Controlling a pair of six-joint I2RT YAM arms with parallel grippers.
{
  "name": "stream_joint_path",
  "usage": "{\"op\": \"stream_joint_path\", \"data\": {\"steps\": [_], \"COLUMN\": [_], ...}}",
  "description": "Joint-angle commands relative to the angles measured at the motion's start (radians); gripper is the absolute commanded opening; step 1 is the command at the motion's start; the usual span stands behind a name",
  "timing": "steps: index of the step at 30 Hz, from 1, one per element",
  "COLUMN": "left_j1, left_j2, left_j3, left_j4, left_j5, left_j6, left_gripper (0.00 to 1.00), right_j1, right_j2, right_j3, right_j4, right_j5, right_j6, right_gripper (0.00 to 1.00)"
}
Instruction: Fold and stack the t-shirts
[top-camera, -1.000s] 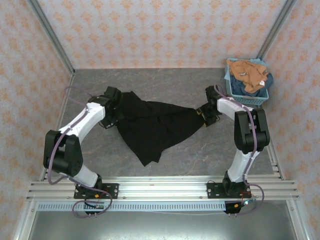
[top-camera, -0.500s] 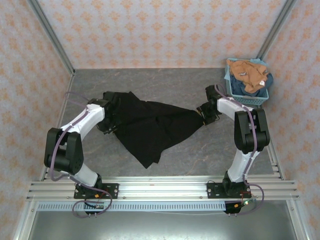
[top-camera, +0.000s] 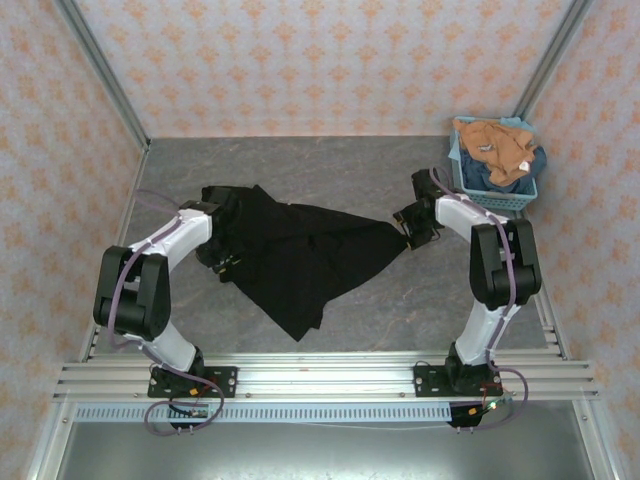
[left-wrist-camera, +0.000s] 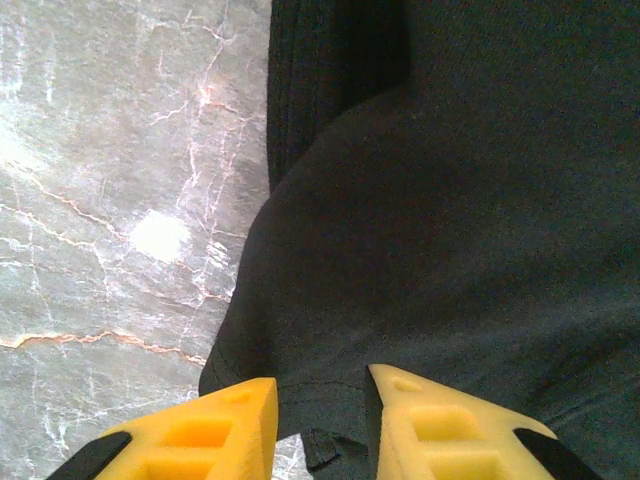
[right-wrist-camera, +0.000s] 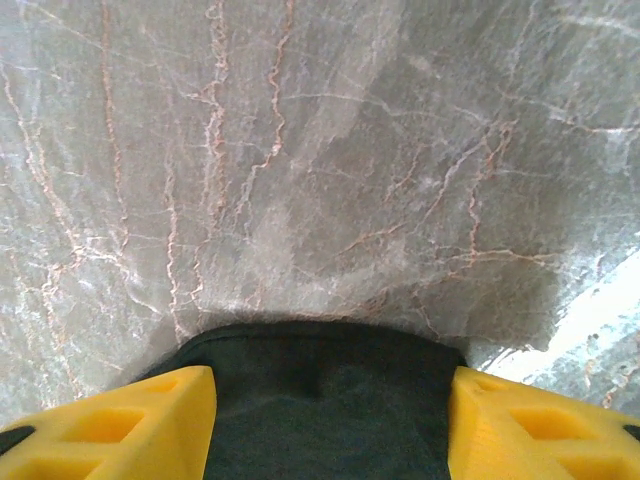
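- Black t-shirt (top-camera: 300, 255) is lying spread but rumpled across the counter (top-camera: 380, 180); you are looking at a fold not yet made.
- Orange-tan tee (top-camera: 495, 145) and dark blue tee (top-camera: 485, 175) are waiting unfolded in the basket (top-camera: 520, 192).
- Left pincer (left-wrist-camera: 320, 390) is sitting released, parted over the shirt's edge.
- Right pincer (right-wrist-camera: 330, 385) is straddling the opposite corner, spread wide and gripping nothing.

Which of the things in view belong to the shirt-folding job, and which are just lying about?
For the job: black t-shirt, orange-tan t-shirt, dark blue t-shirt.
Just lying about: light blue basket holding the latter two, table.
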Motion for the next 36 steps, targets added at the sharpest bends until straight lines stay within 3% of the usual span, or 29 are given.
{"op": "stream_joint_path", "data": {"steps": [1,4,9,16,28,36], "left_j1": [0.013,0.013,0.025,0.047,0.048,0.047], "left_j2": [0.011,0.01,-0.034,-0.042,-0.078,-0.122], "left_j3": [0.003,0.001,-0.068,-0.138,-0.118,-0.039], "left_j4": [0.006,-0.011,-0.006,0.114,0.057,-0.052], "left_j5": [-0.021,-0.041,-0.069,0.016,-0.037,-0.061], "left_j6": [0.014,0.019,0.051,0.054,0.048,0.033], "left_gripper": [0.25,0.23,0.4,0.41,0.0,0.0], "right_j1": [0.001,0.001,0.006,0.018,0.02,0.02], "right_j2": [-0.038,-0.041,-0.047,-0.047,-0.042,-0.027], "right_j3": [-0.017,-0.014,-0.013,-0.011,-0.008,-0.003], "right_j4": [-0.033,-0.038,-0.032,-0.031,-0.032,-0.028], "right_j5": [0.017,0.016,0.003,-0.002,0.009,0.009], "right_j6": [-0.013,-0.019,-0.025,-0.031,-0.034,-0.033], "right_gripper": [0.6,0.6,0.62,0.62,0.62,0.62]}}
